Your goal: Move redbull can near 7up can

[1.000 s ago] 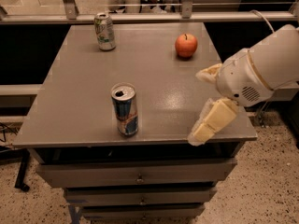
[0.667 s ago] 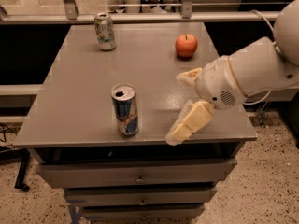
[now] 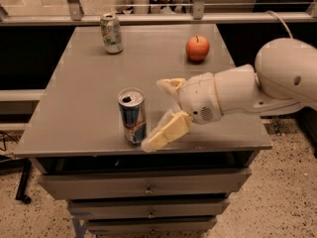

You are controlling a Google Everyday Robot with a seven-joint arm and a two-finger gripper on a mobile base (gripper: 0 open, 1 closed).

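Camera view: the redbull can (image 3: pixel 132 115) is seen standing upright near the front edge of the bench (image 3: pixel 79 83), a bit left of the middle. The 7up can (image 3: pixel 111 32) is seen upright by the back edge, toward the back left corner, well apart from it. A red apple (image 3: pixel 197 48) is also placed near the back edge, more to the right.

The claw (image 3: pixel 154 114) is found just to the right of the redbull can. Its two fingers (image 3: pixel 171 86) are spread wide apart and nothing is held. The lower finger is close to the can's foot, by the front edge. Whether it touches cannot be told.

The grab seems to be the step in hand. It would be done well if the claw were slid left until the can sits right between the fingers, then squeezed around the can's middle. The tall, thin can could be tipped or pushed off the front edge by a bump, so a slow move is called for.
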